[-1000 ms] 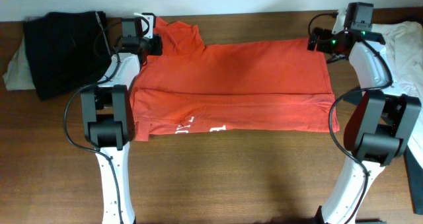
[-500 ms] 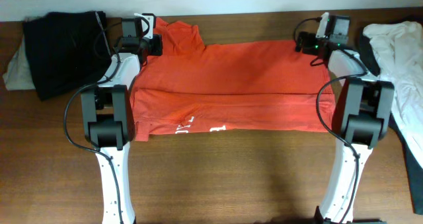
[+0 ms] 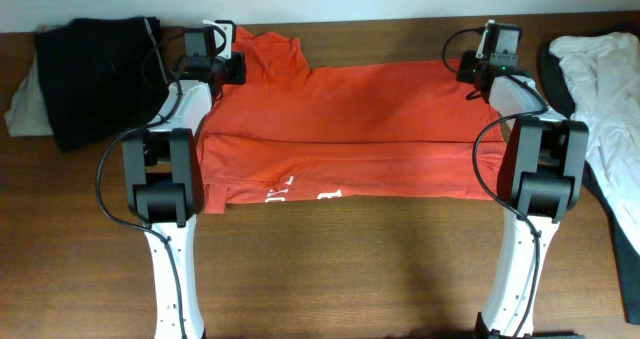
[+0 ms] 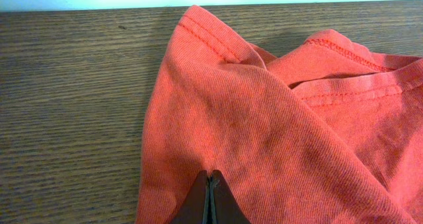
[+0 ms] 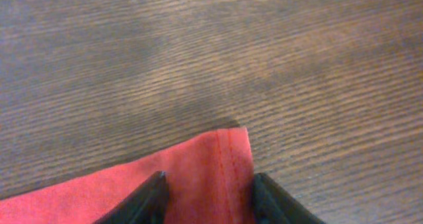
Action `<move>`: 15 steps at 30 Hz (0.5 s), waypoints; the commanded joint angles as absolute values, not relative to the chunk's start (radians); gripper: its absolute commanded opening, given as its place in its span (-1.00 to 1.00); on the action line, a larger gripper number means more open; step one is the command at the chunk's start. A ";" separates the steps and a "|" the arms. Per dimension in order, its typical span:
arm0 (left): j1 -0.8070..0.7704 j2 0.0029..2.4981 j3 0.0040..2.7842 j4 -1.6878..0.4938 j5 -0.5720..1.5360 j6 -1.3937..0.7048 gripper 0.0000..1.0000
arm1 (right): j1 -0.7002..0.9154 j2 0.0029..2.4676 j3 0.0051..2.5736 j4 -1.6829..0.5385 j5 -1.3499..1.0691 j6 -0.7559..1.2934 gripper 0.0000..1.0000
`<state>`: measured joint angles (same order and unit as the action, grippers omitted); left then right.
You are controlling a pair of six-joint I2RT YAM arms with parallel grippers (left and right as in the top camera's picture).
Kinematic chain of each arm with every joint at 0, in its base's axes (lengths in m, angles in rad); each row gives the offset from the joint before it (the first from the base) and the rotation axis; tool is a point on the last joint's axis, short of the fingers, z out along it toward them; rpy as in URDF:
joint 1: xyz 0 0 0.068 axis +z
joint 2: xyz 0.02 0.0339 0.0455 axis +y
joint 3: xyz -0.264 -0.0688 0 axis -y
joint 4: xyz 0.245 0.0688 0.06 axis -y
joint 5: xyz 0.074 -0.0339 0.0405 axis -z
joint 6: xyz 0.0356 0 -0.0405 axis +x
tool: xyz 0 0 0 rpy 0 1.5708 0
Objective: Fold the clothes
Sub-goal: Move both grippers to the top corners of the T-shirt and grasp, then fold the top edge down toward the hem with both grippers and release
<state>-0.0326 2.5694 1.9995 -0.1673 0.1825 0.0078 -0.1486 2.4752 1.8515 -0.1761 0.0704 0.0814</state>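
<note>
Between the spread fingers of the right gripper point(image 5: 208, 181): a hemmed corner of the orange-red T-shirt point(image 5: 198, 154), flat on the table point(image 5: 198, 52). At the left gripper point(image 4: 209, 179), fingers pressed together, pinching a shirt fold; bunched sleeve just beyond the tips.

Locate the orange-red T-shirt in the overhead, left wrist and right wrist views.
Overhead: the T-shirt lies spread across the middle, between both arms.
Left wrist: its bunched cloth fills the right and lower picture, and the left fingers are shut on it.
Right wrist: only a hemmed corner shows at bottom centre, between the open right fingers.
Shared landmark: the brown wood-grain table.
</note>
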 commanded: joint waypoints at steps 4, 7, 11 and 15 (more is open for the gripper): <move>-0.034 2.585 2.052 -0.216 0.198 0.011 -0.98 | -0.144 2.516 1.914 -0.272 0.098 0.113 -0.92; -0.035 2.562 2.068 -0.245 0.198 0.012 -0.98 | -0.144 2.514 1.999 -0.368 0.090 0.113 -0.92; -0.035 2.478 2.068 -0.315 0.197 0.012 -0.98 | -0.144 2.512 2.137 -0.529 0.087 0.113 -0.92; -0.035 2.389 2.068 -0.406 0.194 0.012 -0.98 | -0.145 2.512 2.281 -0.697 0.088 0.113 -0.92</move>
<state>-0.0326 2.5153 2.0499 -0.3759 0.1837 0.0078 -0.1452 2.4996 2.1807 -0.6209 0.0746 0.1051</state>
